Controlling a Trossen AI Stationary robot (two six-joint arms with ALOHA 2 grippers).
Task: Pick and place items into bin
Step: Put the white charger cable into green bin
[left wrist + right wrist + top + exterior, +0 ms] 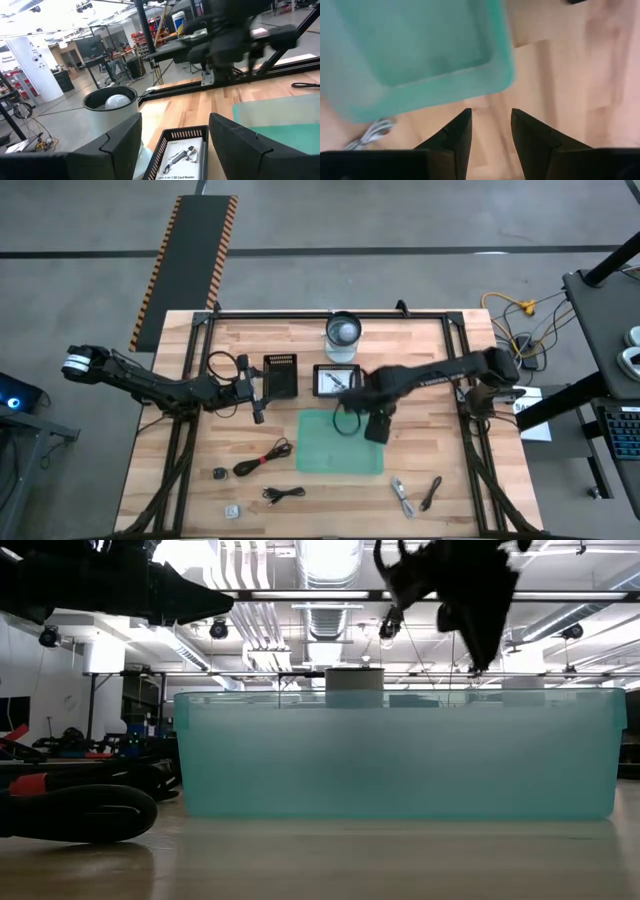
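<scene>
The green see-through bin (340, 445) sits at the table's middle, toward the near side. My right gripper (375, 428) hangs open above the bin's right part, pointing down; its wrist view shows empty fingers (491, 112) over the bin's corner (500, 75). My left gripper (259, 397) is open and level, left of the bin, pointing toward a black tray with a white printed card (181, 154). Loose items lie flat on the near part of the table: a black coiled cable (262, 458), a small black piece (219, 473), a white piece (232, 511), another black cable (285, 494), a whitish short cable (400, 490) and a thin black cable (432, 493).
A dark tray (280, 375) and the card tray (337, 380) stand behind the bin, with a white round container (343, 330) at the far edge. The bin wall (400, 750) fills the low view. A black frame runs along the table's left, right and far edges.
</scene>
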